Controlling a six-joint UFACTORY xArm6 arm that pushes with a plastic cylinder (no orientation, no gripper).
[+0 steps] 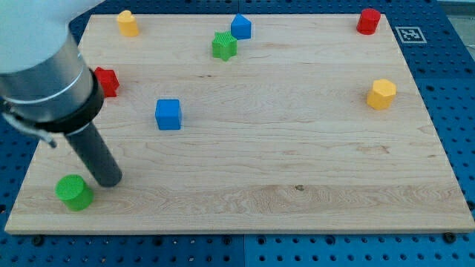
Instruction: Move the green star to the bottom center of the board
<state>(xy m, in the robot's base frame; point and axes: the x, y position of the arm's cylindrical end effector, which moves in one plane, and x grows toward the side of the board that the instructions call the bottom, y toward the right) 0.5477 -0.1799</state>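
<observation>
My tip (109,180) sits low at the view's left, just to the right of the green cylinder (73,192) and well apart from the green star (224,45), which waits near the view's top of the surface (297,148), a little left of centre. There is no pincer on this rig, only the bare rod, so there is no opening or grip to report. Taking the star as the landmark: the blue pentagon-like block (240,27) sits just to its upper right, almost touching, and the blue cube (168,114) lies below and to its left. In my judgement the good move is to swing around the star's far side, slip between it and that blue neighbour, then push straight down toward the view's bottom centre, keeping the contact centred so the star does not spin off. Counting up: 2 green blocks, 2 blue, 2 red (106,81) (368,21), 2 yellow (128,23) (381,94), 8 in all.
</observation>
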